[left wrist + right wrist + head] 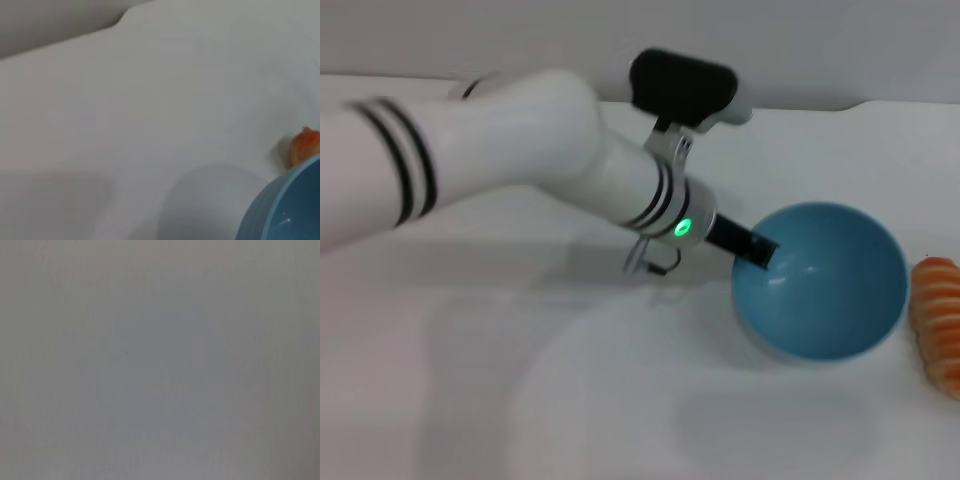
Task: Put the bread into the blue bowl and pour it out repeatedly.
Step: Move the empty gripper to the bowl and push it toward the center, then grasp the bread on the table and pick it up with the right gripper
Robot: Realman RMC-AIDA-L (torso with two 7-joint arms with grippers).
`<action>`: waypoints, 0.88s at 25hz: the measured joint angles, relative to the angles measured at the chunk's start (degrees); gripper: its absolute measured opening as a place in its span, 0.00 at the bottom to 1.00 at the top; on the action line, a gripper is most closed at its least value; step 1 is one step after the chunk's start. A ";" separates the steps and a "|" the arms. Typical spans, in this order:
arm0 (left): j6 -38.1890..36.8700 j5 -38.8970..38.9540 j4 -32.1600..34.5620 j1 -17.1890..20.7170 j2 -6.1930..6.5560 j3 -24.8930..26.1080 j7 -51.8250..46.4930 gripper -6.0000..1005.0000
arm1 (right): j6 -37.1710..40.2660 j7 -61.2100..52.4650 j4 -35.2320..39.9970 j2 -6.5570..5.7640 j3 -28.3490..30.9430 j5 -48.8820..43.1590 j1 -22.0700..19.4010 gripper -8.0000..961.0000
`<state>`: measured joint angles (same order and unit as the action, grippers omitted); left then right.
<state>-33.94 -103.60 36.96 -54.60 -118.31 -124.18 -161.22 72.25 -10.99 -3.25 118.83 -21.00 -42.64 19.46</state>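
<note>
The blue bowl (830,285) is tilted on the white table, its opening turned up and toward me, and it is empty. My left gripper (758,250) is shut on the bowl's left rim. The bread (938,322), an orange ridged loaf, lies on the table just right of the bowl, partly cut off by the picture's edge. The left wrist view shows part of the bowl (285,210) with an end of the bread (305,145) beyond its rim. My right gripper is out of view; its wrist view shows only a plain grey surface.
The white table (620,400) spreads wide in front of and left of the bowl. Its far edge (820,110) runs along the back, with a grey wall behind. My left arm (520,150) reaches across the table's back left.
</note>
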 joint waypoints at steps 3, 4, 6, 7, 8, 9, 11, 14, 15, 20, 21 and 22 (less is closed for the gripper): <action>-3.26 -1.72 -4.70 -6.14 0.03 1.88 -0.02 0.00 | -0.66 -0.18 -0.03 0.00 0.00 -0.16 0.17 0.72; -3.26 -1.72 -4.70 -6.14 0.03 1.88 -0.02 0.00 | -1.20 -0.28 -0.05 0.00 -0.02 -0.25 0.36 0.72; -6.07 -7.47 -5.95 -8.72 0.03 6.04 -0.38 0.00 | -2.91 -0.36 -0.17 0.00 -0.28 -0.34 1.07 0.72; -6.07 -7.47 -5.95 -8.72 0.03 6.04 -0.38 0.00 | -3.84 -0.38 -0.27 0.00 -0.42 -0.34 1.58 0.72; -6.40 -9.44 -5.68 -8.90 0.02 7.06 -0.73 0.00 | -4.92 -0.42 -0.36 0.00 -0.43 -0.34 2.17 0.72; -6.69 -12.38 -5.17 -9.00 0.02 8.59 -1.40 0.00 | -6.82 -1.01 -0.53 0.00 -0.27 -0.34 3.36 0.72; -6.87 -17.82 -4.80 -9.14 0.01 11.27 -2.63 0.00 | -8.77 -3.40 -0.56 -0.04 -0.27 -0.36 4.83 0.72; -7.72 -24.17 -5.46 -9.43 0.15 16.81 -3.23 0.00 | -12.01 -8.24 0.05 -0.29 -0.62 -1.21 6.31 0.72; -8.50 -27.73 -5.68 -9.29 0.32 20.40 -3.15 0.00 | -16.93 -12.78 2.62 -0.43 -0.74 -3.89 7.81 0.72; -9.15 -34.56 -5.70 -8.74 0.40 24.87 -3.19 0.00 | -29.05 -22.36 10.02 -0.32 -1.42 -10.54 12.55 0.72; -9.21 -35.71 -5.80 -8.55 0.41 25.72 -3.13 0.00 | -29.05 -22.36 10.02 -0.32 -1.42 -10.54 12.55 0.72; -9.21 -36.09 -5.95 -8.45 0.42 26.14 -3.08 0.00 | -32.42 -25.33 11.76 -0.34 -2.27 -12.93 13.79 0.72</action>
<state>-43.15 -139.69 31.00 -63.05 -117.89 -98.05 -164.30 39.83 -36.33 8.51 118.49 -23.27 -55.57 33.25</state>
